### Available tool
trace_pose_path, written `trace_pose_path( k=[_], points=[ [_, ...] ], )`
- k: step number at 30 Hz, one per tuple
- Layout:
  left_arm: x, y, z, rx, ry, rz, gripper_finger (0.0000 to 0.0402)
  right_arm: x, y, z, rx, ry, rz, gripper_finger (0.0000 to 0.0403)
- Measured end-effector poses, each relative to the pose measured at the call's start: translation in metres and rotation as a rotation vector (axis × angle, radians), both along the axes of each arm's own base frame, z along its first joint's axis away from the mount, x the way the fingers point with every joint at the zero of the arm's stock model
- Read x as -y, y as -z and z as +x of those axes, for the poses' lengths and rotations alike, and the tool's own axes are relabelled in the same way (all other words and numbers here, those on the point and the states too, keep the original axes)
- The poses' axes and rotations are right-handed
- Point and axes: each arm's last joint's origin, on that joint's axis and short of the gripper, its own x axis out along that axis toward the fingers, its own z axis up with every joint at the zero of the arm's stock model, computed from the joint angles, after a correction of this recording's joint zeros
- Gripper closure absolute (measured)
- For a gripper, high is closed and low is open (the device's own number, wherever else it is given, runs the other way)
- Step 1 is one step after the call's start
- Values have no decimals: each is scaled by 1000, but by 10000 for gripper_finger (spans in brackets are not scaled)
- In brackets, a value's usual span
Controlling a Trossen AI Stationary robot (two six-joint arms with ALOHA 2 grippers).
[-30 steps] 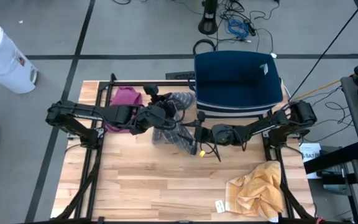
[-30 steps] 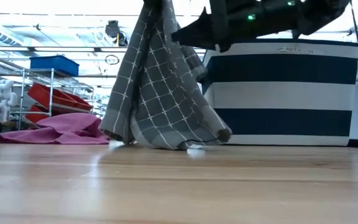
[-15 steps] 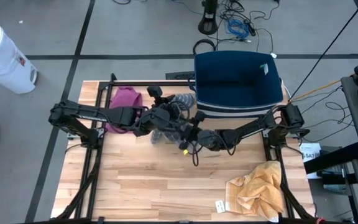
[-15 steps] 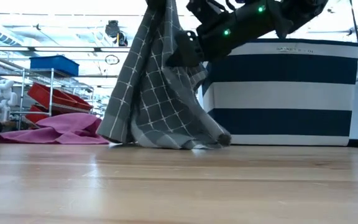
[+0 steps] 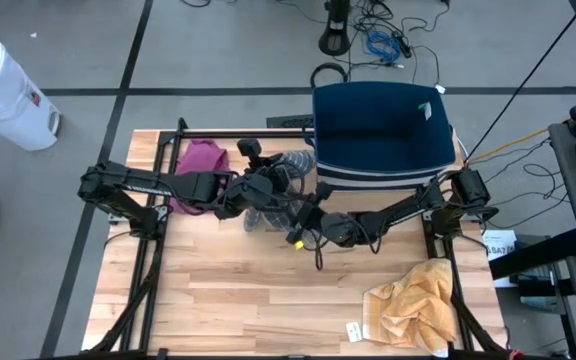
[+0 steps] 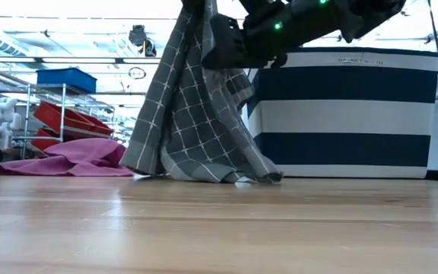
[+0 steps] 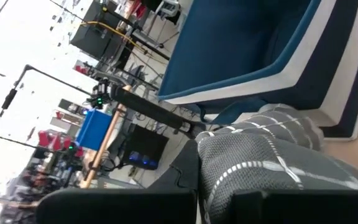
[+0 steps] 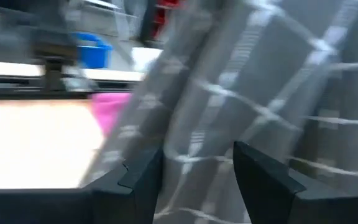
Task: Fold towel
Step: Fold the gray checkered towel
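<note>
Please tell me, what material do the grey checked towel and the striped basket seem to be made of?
The grey checked towel looks like soft woven cotton, matte: it hangs in loose folds, with thin white lines in the weave. The striped basket looks like stiff canvas fabric, though I cannot be sure: flat upright walls, matte navy and white bands.

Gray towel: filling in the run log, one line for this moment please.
left gripper shut on gray towel, lifted | right gripper open at towel | hem touching table

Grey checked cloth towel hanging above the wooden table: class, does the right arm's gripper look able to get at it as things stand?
Probably yes. The left gripper holds the grey checked towel up, shut on it, so it hangs freely. The right gripper is open right against the cloth, with nothing between them.
</note>
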Motion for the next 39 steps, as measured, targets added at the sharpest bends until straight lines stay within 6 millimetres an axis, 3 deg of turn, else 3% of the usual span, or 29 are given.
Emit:
trace_pose_path(
  k=[6, 13, 19, 25, 33, 39],
  points=[
    [0, 0, 1, 24, 36, -45, 401, -2, -8, 2, 105, -8, 7, 222],
    [2, 2, 5, 47, 59, -79, 401, 0, 4, 5, 52, 110, -82, 222],
    [-1, 7, 8, 30, 49, -79, 401, -15, -4, 3, 91, 95, -149, 222],
    [-8, 19, 13, -41, 36, -78, 401, -20, -21, 1, 142, 96, -240, 222],
    [-9, 31, 17, -212, 71, 3, 401, -18, -21, 15, 58, 54, -216, 222],
    [-5, 33, 16, -304, 86, 73, 401, -11, -22, 15, 24, 151, -228, 222]
  ],
)
